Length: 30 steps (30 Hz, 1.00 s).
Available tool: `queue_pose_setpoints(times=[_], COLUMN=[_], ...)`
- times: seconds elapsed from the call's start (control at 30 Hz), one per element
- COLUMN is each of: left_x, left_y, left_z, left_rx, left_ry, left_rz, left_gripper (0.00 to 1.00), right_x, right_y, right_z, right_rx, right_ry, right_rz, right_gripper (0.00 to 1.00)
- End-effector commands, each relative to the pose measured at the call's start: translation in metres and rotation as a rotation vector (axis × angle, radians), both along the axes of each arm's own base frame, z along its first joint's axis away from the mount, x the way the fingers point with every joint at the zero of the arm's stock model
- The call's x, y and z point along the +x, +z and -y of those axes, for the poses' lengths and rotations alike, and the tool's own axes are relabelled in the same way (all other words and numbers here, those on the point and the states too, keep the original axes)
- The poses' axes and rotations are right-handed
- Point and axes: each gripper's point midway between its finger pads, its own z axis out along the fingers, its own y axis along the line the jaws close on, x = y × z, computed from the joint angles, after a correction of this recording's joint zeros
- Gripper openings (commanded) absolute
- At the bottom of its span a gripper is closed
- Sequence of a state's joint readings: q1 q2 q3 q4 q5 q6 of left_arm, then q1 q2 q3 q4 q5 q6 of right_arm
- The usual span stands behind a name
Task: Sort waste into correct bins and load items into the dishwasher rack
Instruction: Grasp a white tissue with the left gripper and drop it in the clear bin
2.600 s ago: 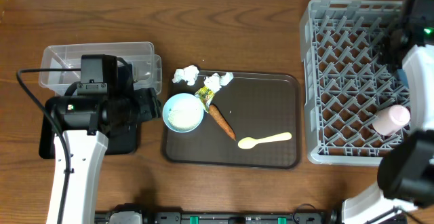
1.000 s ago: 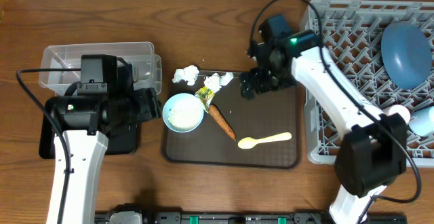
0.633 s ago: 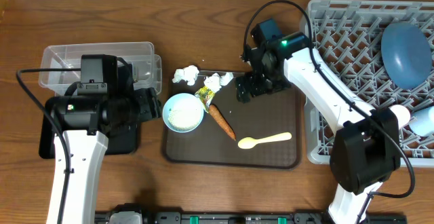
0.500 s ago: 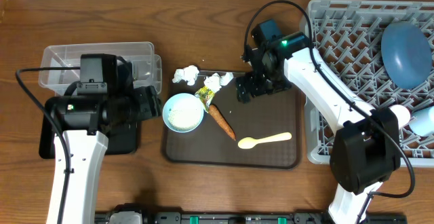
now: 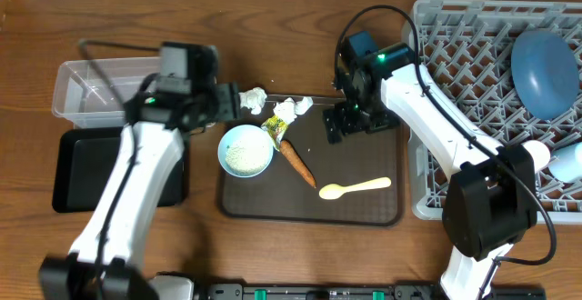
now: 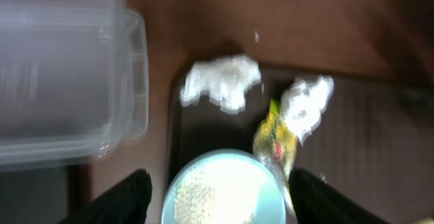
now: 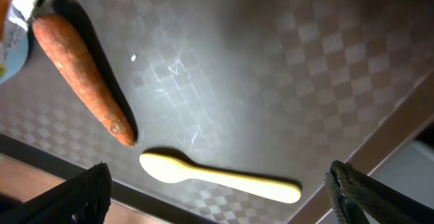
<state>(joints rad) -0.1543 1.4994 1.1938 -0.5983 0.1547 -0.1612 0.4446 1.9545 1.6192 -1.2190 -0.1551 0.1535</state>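
My left gripper (image 5: 233,103) hangs open at the brown tray's top-left corner, beside a tissue wad (image 5: 251,98). In the blurred left wrist view its fingers (image 6: 129,198) flank the white bowl (image 6: 220,191) of rice, with the tissue wads (image 6: 220,81) and the yellow-green wrapper (image 6: 274,137) beyond. My right gripper (image 5: 353,127) stands open over the tray; its wrist view shows the pale yellow spoon (image 7: 217,176) between the fingers and the carrot (image 7: 81,81) to the left. The bowl (image 5: 245,150), carrot (image 5: 296,162) and spoon (image 5: 355,188) lie on the tray. Nothing is held.
The clear tub (image 5: 91,86) and black tray (image 5: 68,168) sit at the left. The grey rack (image 5: 473,109) at the right holds the dark blue plate (image 5: 544,59) and a light blue cup (image 5: 568,162). The brown serving tray (image 5: 364,209) lies in the middle.
My left arm has swung from over the black tray up and right to the tissue and bowl. The right gripper has swung far left from the rack to over the tray.
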Motion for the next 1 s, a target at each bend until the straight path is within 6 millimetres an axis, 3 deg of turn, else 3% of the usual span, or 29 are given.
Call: queue_pose_setpoints(times=[0.0,0.23,0.47,0.7,0.8,0.9,0.97], left_x=[0.024,0.059,0.064,0.058,0.056,0.056,0.055], left_y=[-0.013,-0.057,-0.106,-0.134,-0.136,-0.136,-0.136], left_z=[0.002,0.019,0.021,0.026,0.031,0.034,0.033], left_rx=[0.091,0.088,0.103,0.112,0.114,0.113,0.114], left_ry=[-0.011,-0.033,-0.039,-0.055,-0.067,-0.073,-0.073], left_rz=[0.036,0.049,-0.03,-0.089,-0.096,-0.093,-0.096], left_gripper=[0.68,0.68,0.68,0.67,0.54,0.27,0.21], right_x=[-0.004,-0.007,-0.007,-0.006,-0.006,-0.006,-0.007], right_y=[-0.005,-0.005,-0.005,-0.005,-0.005,-0.005,-0.005], right_z=[0.0,0.002,0.002,0.002,0.002,0.002,0.002], right_rx=[-0.021,-0.027,-0.027,-0.027,-0.027,-0.027,-0.027], right_ry=[-0.025,-0.036,-0.036,-0.044,-0.044,-0.044,-0.044], right_rz=[-0.023,-0.035,-0.035,-0.035,-0.036,-0.036,-0.036], right_gripper=[0.99,0.99,0.99,0.99,0.99,0.99,0.99])
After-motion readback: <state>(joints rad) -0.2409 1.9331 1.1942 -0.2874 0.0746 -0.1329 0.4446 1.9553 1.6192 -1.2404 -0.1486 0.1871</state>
